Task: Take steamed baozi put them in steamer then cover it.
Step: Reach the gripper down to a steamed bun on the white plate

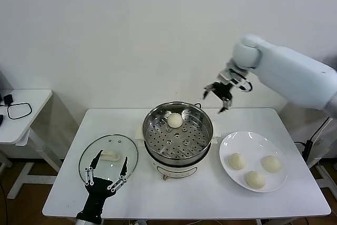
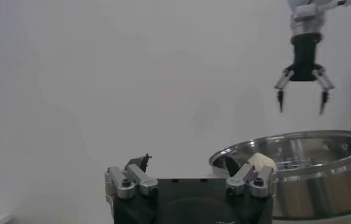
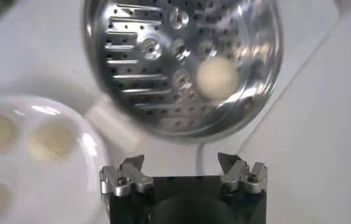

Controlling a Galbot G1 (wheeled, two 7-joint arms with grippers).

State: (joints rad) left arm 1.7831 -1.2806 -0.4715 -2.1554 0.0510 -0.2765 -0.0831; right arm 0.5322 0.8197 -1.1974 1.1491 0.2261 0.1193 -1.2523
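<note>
One steamed baozi [image 1: 175,120] sits on the perforated tray inside the steamer [image 1: 178,133], toward the back of the tray, away from the front edge of the tabletop. In the right wrist view the same bun [image 3: 216,77] shows as a pale round shape on the holed steel. The steamer stands near the middle of the white table [image 1: 158,193], on its white base, and it is uncovered.

Three more buns [image 1: 254,170] lie on a flat white plate [image 1: 227,146] just beside the steamer, toward the table's right edge. They rest apart from each other on the plate.

The cover [image 1: 108,157] lies flat on the tabletop on the steamer's other side, toward the front left corner, with its white handle facing up.

The right gripper [image 1: 220,96] hangs in the air above the back edge of the table, behind and above the steamer's rim. Its fingers are spread wide and hold nothing; the left wrist view shows them splayed well above the pot [image 2: 302,91].

The left gripper [image 1: 108,170] is high above the table, its fingers spread to either side of the white handle in the head view. They don't touch the glass.
</note>
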